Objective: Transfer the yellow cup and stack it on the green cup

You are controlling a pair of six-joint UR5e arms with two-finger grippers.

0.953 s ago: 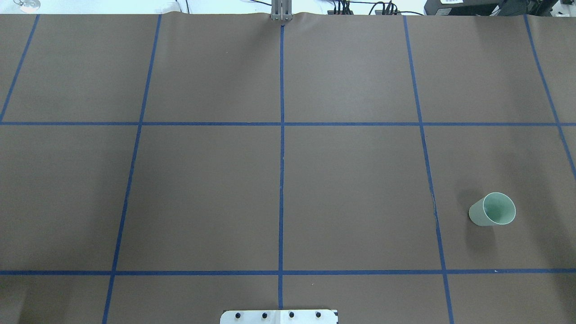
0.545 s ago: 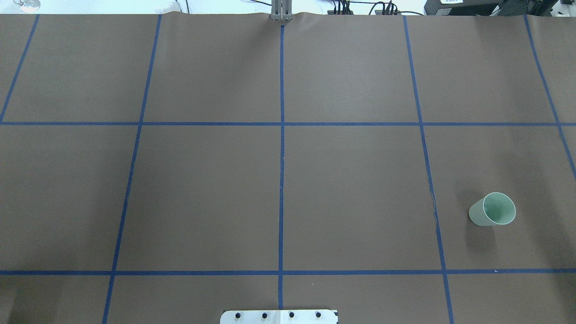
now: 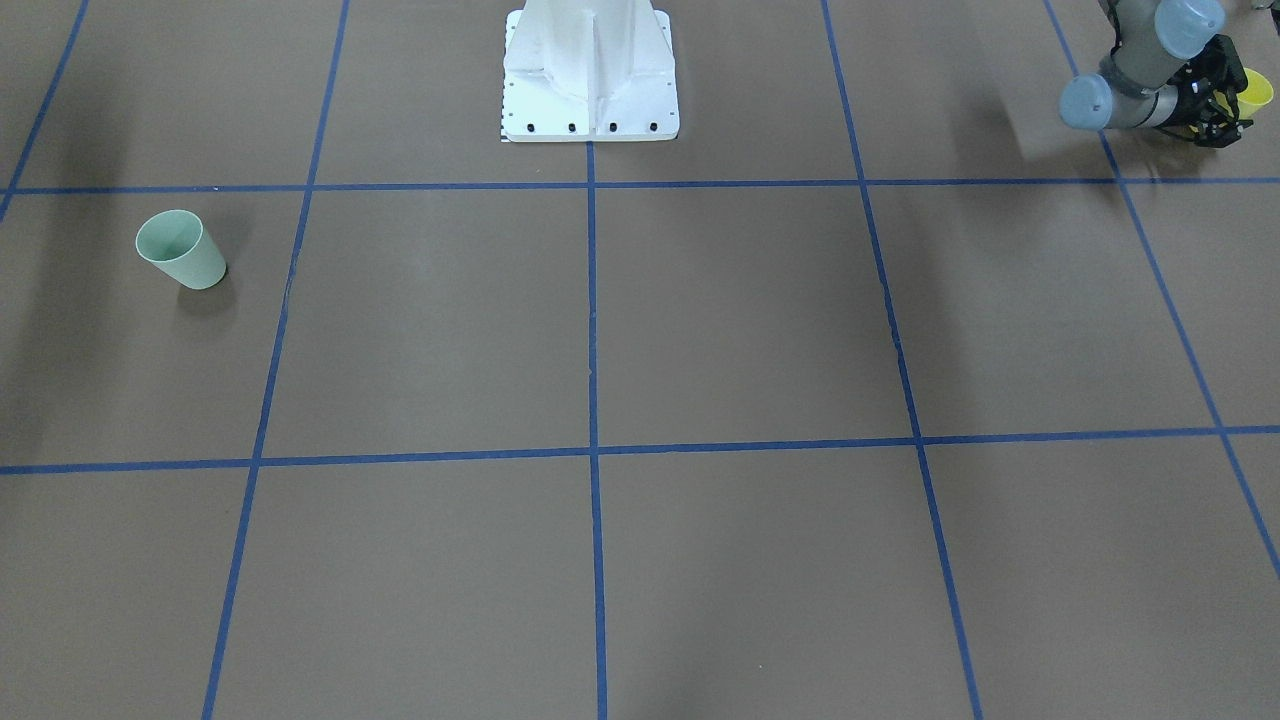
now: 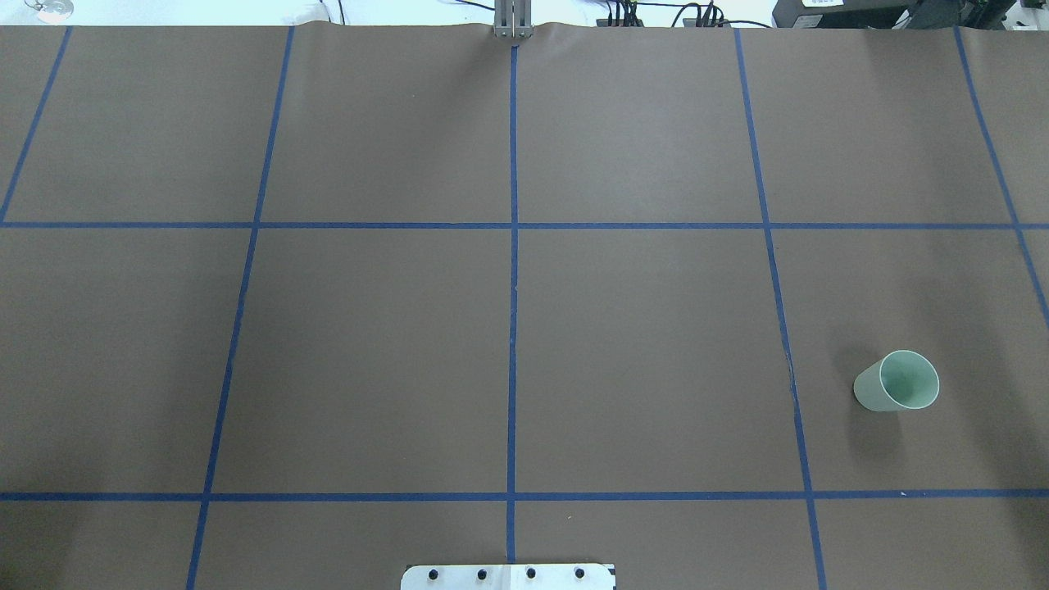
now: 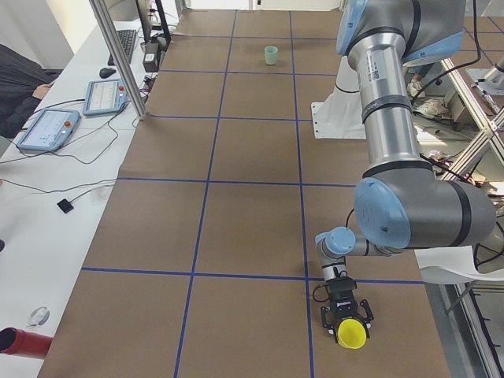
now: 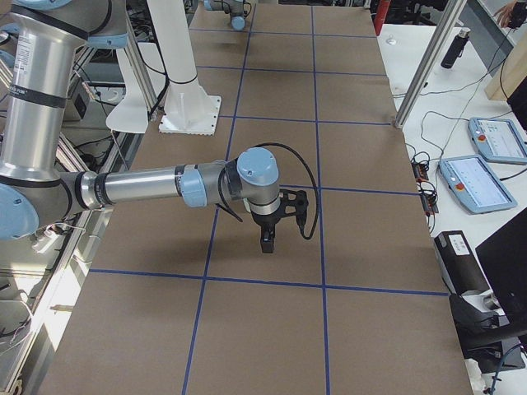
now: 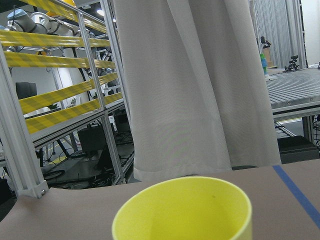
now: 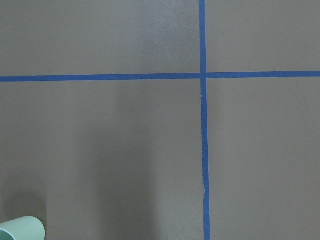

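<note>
The yellow cup [image 5: 350,335] stands at the table's left end near the robot's side; it also shows in the front-facing view [image 3: 1256,90] and fills the bottom of the left wrist view [image 7: 182,212]. My left gripper [image 5: 347,319] lies low and level with a finger on each side of the cup; I cannot tell whether they press on it. The green cup [image 4: 896,382] stands upright at the right end, also in the front-facing view [image 3: 181,250] and the right wrist view [image 8: 22,228]. My right gripper [image 6: 267,245] points down above the table, open.
The brown table carries a blue tape grid. The robot's white base [image 3: 590,70] sits mid-table on the robot's side. A metal post [image 5: 118,59] and a desk with tablets [image 5: 47,130] line the far side. A white curtain [image 7: 195,85] hangs beyond the yellow cup.
</note>
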